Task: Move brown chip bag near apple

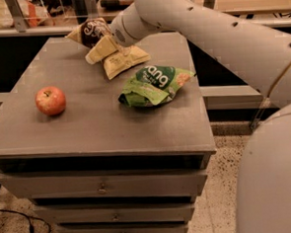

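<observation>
The brown chip bag [92, 30] lies at the back of the grey cabinet top [86, 117], its dark brown top to the left and its tan-yellow lower part toward the middle. My gripper [102, 49] hangs from the white arm coming in from the right and hovers just above the middle of the bag, covering part of it. The apple [50, 100], small and red, stands well apart on the left side of the top, nearer the front.
A green chip bag [154, 84] with white letters lies right of centre, just in front of the brown bag. The cabinet has drawers [103, 189] below. Shelving and a rail stand behind the back edge. My arm [273, 180] fills the lower right.
</observation>
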Robot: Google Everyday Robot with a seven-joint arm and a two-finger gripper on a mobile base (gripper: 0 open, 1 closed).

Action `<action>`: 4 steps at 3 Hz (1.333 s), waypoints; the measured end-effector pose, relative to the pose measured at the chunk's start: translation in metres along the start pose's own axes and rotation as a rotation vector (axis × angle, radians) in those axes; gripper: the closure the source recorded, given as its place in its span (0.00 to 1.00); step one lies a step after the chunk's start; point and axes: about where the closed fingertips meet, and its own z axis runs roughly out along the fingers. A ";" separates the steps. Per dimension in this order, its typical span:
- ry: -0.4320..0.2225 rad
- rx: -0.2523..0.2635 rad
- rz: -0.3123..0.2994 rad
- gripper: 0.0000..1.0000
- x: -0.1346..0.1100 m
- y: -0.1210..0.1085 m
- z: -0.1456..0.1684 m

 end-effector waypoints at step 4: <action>0.095 -0.019 -0.070 0.41 -0.002 -0.048 0.090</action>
